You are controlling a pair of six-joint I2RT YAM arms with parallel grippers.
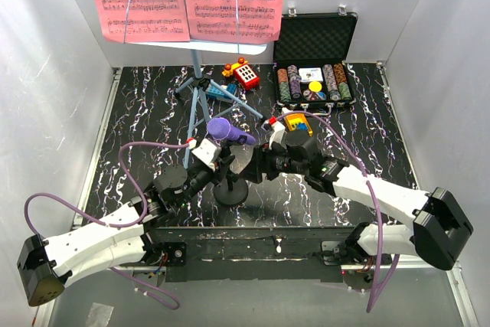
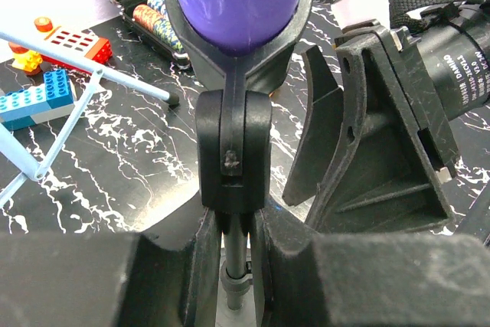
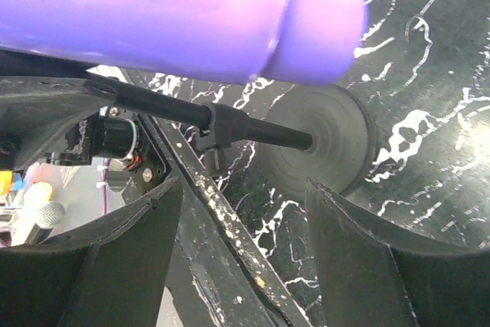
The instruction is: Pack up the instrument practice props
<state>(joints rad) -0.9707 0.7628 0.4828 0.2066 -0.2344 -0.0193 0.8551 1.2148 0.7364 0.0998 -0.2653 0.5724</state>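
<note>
Purple plastic microphone (image 1: 227,131) sits in the clip of a thin black mic stand (image 1: 230,191) with a round base. It is just near of centre on the black, white-veined marbled tabletop (image 1: 138,112). The mic is tilted, head toward 10 o'clock, tail toward 4.

Left gripper (image 2: 233,223): jaws narrow, clamped on the stand's pole right under the clip joint. Right gripper (image 3: 243,189): jaws wide, nothing between them. It faces the stand from 3 o'clock, very near the left fingers; contact cannot be told.

Hidden or cut:
- Top view: pole mostly buried under mic and wrists, only the base and a short stretch of pole just above it show.
- Left wrist view: mic head cut by the top edge.
- Right wrist view: mic blurred, running off the left side.
- Light-blue metal music stand (image 1: 197,89) on tripod legs at 12 o'clock. Its desk is almost wholly covered by two pink sheet-music pages (image 1: 145,1), their tops out of frame.

Edges and room:
- Open black case of poker chips (image 1: 314,59) at 1 o'clock against the back wall.
- Small red and yellow toys (image 1: 243,73) between the case and the tripod.
- Bare tabletop shows at 9 o'clock and 4 o'clock.
- White walls (image 1: 53,74) close in on the left, back and right.
</note>
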